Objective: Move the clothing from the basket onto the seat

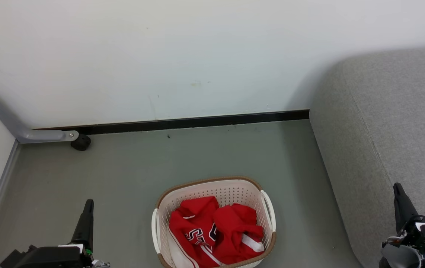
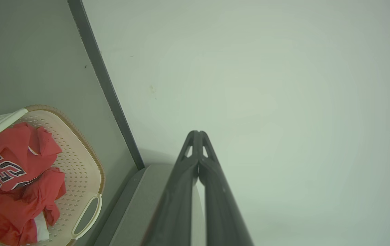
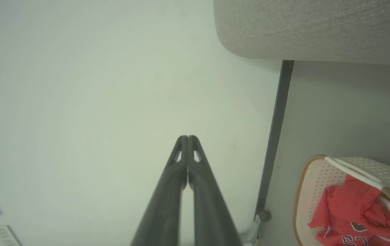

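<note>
Basket (image 1: 205,181) stands on the grey floor (image 1: 123,175), low in the centre of the head view. A strip of floor separates it from the seat (image 1: 391,119) on the robot's right. Clothing (image 1: 212,230) lies crumpled inside the basket: red fabric with white trim, one piece showing black-and-white lettering. Left hand (image 1: 89,204) sits at lower left, well apart from the basket, fingers pressed together, clenched and empty. Right hand (image 1: 397,187) sits at lower right, over the seat's front edge, likewise clenched and empty. Both point toward the white wall (image 1: 160,56) above a dark skirting (image 1: 197,121).
</note>
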Controlling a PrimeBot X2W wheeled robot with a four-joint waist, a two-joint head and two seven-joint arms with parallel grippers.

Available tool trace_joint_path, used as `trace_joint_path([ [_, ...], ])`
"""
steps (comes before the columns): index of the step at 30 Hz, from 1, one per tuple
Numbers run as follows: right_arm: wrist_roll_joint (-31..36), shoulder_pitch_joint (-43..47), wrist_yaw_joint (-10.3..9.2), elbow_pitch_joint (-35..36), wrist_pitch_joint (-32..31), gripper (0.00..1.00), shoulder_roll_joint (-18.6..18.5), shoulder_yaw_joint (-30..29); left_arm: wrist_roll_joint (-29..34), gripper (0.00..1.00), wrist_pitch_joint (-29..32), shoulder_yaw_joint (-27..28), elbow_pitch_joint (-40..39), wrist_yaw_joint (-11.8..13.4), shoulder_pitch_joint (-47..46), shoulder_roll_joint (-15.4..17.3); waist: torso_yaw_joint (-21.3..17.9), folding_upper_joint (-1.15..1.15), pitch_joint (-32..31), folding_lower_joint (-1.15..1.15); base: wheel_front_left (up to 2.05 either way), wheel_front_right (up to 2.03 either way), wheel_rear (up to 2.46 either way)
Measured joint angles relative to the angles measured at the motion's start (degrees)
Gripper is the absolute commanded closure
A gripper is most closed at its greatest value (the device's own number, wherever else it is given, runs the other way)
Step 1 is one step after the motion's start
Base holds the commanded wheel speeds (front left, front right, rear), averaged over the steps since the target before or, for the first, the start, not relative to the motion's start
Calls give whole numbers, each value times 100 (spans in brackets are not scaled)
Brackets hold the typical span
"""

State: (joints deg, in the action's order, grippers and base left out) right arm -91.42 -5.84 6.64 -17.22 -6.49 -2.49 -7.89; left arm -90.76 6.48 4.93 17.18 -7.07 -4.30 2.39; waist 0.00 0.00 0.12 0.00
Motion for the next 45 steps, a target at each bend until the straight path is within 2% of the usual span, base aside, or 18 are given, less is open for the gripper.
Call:
trace_joint_path([
  [24,0,0,0,0,0,100,0,0,-1,100,0,0,0,0,0,0,0,0,0,0,0,0,0],
  [25,0,0,0,0,0,0,0,0,-1,0,0,0,0,0,0,0,0,0,0,0,0,0,0],
  [31,3,222,-15,-314,1,0,103,27,8,0,-2,-22,302,8,258,-59,-1,0,2,0,0,0,0],
  [45,198,91,-15,-324,69,0,90,177,89,0,-213,-180,365,8,157,-57,-5,0,1,0,0,0,0],
])
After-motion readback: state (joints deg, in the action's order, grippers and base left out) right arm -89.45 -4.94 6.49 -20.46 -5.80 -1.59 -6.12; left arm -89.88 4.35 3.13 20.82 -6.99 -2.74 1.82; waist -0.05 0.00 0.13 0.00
